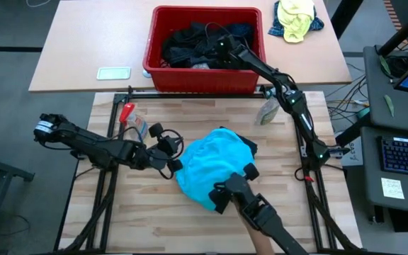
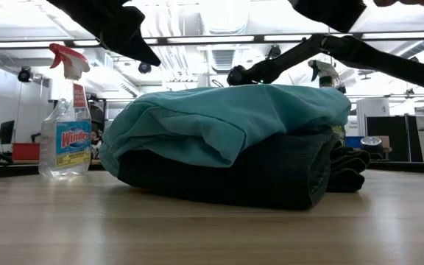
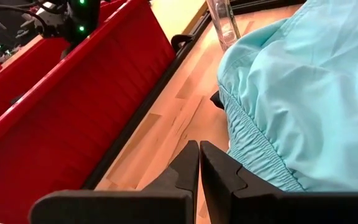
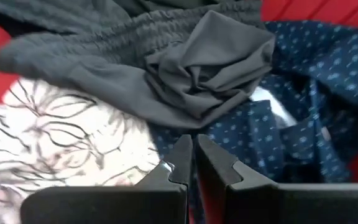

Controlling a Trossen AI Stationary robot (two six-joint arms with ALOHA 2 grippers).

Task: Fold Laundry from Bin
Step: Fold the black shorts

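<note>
The red bin (image 1: 151,44) stands on the far table and holds dark laundry (image 1: 190,44). The right wrist view shows a grey garment (image 4: 185,68), a navy dotted one (image 4: 303,106) and a white patterned cloth (image 4: 55,149). My right gripper (image 1: 220,47) is shut just over them inside the bin. On the wooden table a turquoise garment (image 1: 211,166) lies on top of a folded dark one (image 2: 271,173). My left gripper (image 1: 176,164) is shut above the turquoise garment's left edge, close to its gathered hem (image 3: 244,134). My left gripper (image 3: 199,152) slants down in the air above the turquoise hem, coming from the table's left. My right gripper (image 4: 191,149) slants down at the navy dotted cloth (image 4: 229,130) beside the grey garment; I cannot tell whether it touches.
A Windex spray bottle (image 2: 65,125) stands left of the stack and a second bottle (image 1: 268,112) at the far right. A dark arm-like mount (image 1: 250,202) reaches from the near edge over the turquoise garment. A yellow-and-blue bundle (image 1: 296,20) and a small card (image 1: 113,73) lie on the far table.
</note>
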